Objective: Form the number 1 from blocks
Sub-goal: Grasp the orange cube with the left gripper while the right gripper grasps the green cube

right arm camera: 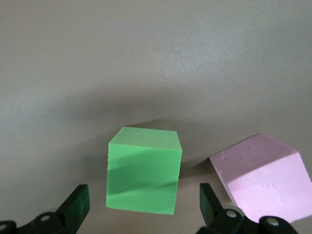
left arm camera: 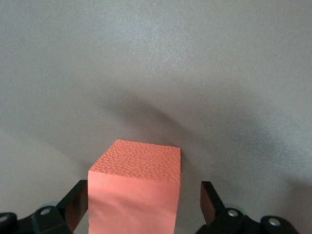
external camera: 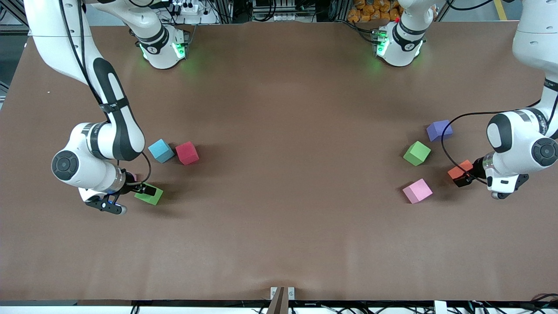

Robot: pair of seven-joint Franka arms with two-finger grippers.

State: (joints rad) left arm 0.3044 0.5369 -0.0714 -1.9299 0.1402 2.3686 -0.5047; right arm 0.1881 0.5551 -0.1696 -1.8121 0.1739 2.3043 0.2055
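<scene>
Matt, pebbled, seemingly foam orange block (left arm camera: 136,190); smooth matt brown table (external camera: 279,218).

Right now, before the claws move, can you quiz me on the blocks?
1. True or false: the right claw has a purple block between its fingers.
2. Between the fingers of the left claw sits which block? A red, B orange, C blue.
3. How many blocks on the table are green?
Key: 1 false, it's a green block. 2 B, the orange block. 3 two: that one, plus another green block toward the left arm's end.
</scene>
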